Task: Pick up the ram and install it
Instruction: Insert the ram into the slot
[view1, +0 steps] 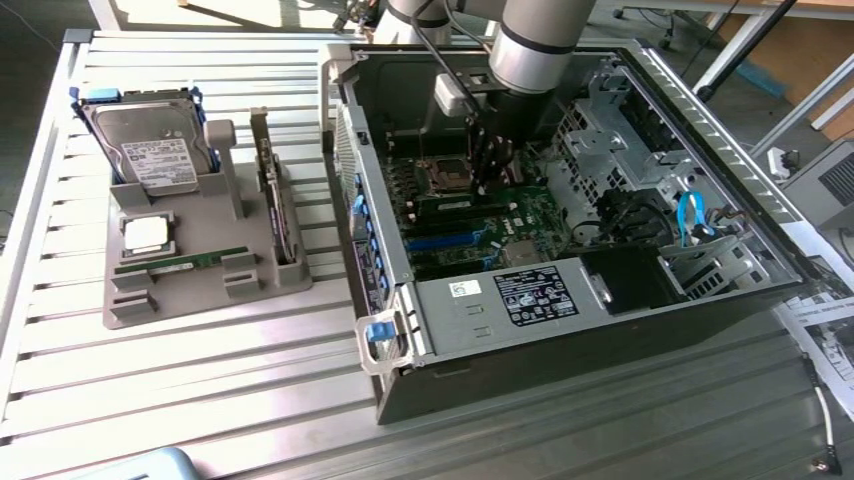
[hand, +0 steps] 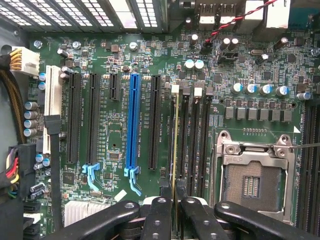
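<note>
In the wrist view the ram (hand: 174, 150) shows edge-on as a thin yellowish-green strip. My gripper (hand: 175, 205) is shut on it, one black finger (hand: 160, 217) on each side. The stick runs in line with the black memory slot (hand: 176, 125) farthest from the empty CPU socket (hand: 252, 172). I cannot tell whether it touches the slot or hangs just above it. In the exterior view my gripper (view1: 491, 175) reaches down into the open computer case (view1: 400, 330), over the green motherboard (view1: 534, 215) beside the CPU socket (view1: 445, 176).
A grey holder tray (view1: 200, 225) on the slatted table, at the exterior view's left, carries a hard drive (view1: 154, 140), a silver CPU (view1: 144, 233), an upright expansion card (view1: 274, 190) and another green stick (view1: 180, 263). A blue slot (hand: 132, 125), black slots and cables (hand: 12, 120) surround the memory slots.
</note>
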